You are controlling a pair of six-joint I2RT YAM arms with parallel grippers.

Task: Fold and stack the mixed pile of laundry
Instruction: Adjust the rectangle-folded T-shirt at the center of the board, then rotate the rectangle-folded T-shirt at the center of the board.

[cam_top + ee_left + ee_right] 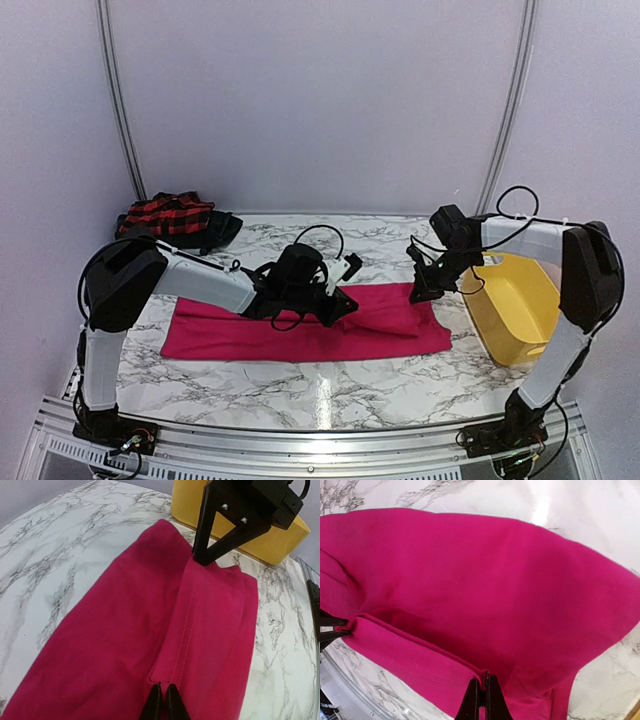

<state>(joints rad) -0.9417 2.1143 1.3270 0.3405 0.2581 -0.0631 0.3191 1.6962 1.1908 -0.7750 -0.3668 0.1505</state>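
While both arms lean in over the marble tabletop (330, 390), the magenta-pink garment (300, 335) lies spread in a long flat band just to the left of the yellow tub (520, 300), its right end stopping just beside the tub's wall. The right gripper (418, 292) is raised over the end of the cloth nearest the tub, in from the far edge. Seen from its own wrist, its jaws are pressed together on a doubled-over hem of the pink fabric, whose stitched seam runs away from the tips. The left gripper (345, 303) is farther from the tub, over the middle of the cloth, in from the far edge. Its jaws are closed as well, pinching the other end of that folded strip, and its wrist view shows the corner of the fold caught right at the two dark tips. Between the two grippers the strip is held up above the rest of the garment, with a line of stitching running along it. The rest of the pile sits well apart from the tub, at the far left corner of the tabletop. There a red-and-black checked garment (165, 213) is bunched up, and a dark garment (218, 230) touches it on the side toward the tub. The pattern of the dark one is too small to make out from here.
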